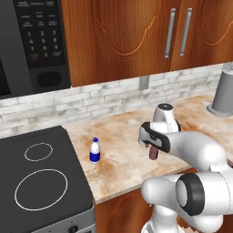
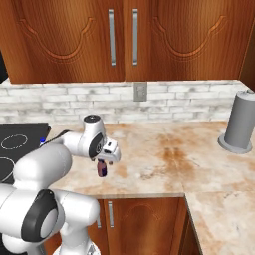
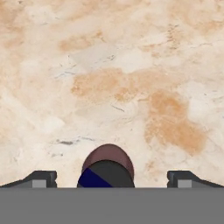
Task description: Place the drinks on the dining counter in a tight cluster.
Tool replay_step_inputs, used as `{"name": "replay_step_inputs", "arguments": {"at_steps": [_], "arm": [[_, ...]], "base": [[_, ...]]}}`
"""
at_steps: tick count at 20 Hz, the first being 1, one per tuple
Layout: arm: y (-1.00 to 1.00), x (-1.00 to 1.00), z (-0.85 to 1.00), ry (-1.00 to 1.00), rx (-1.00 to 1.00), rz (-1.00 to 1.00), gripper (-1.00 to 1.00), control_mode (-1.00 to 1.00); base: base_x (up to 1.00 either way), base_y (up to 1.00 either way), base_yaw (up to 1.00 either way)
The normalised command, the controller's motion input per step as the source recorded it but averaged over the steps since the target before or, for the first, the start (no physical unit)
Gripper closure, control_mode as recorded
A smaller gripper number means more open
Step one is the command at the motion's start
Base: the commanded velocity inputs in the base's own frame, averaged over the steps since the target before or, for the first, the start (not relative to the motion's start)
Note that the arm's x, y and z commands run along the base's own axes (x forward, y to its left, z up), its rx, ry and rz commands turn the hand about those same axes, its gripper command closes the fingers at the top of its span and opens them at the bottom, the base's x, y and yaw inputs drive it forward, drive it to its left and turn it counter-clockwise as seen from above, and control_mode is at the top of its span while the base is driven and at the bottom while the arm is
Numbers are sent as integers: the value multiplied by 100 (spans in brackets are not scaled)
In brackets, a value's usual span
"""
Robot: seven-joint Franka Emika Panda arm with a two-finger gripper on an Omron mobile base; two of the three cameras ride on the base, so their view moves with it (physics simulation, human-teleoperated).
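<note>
A short dark-brown bottle (image 1: 154, 153) (image 2: 102, 170) (image 3: 108, 162) stands on the marbled worktop (image 1: 123, 154), directly under my gripper (image 1: 154, 145) (image 2: 103, 160) (image 3: 111, 177). The gripper is open. In the hand view its two fingertips (image 3: 41, 178) sit far apart on either side of the bottle, with clear gaps to it. A clear bottle with a blue label and blue cap (image 1: 94, 150) stands upright to the left, close to the stove. The dining counter is out of view.
A black cooktop (image 1: 41, 182) (image 2: 15, 144) borders the worktop on the left, with a microwave (image 1: 36, 41) above it. A tall grey cylinder (image 1: 226, 93) (image 2: 240, 122) stands at the far right by the brick backsplash. The worktop's front edge (image 2: 149, 195) runs a short way from the gripper, on my side.
</note>
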Motion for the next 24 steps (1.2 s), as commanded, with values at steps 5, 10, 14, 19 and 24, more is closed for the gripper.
{"name": "replay_step_inputs", "arguments": {"at_steps": [5,10,14,19,24], "arm": [[0,0,-16,3,0,0,-100,-100],[0,0,0,0,0,0,-100,-100],[0,0,0,0,0,0,100,-100],[0,0,0,0,0,0,100,-100],[0,-59,12,-22,0,0,100,-100]], "base": [[0,0,0],[0,0,0],[0,0,0],[0,0,0],[0,0,0]]}}
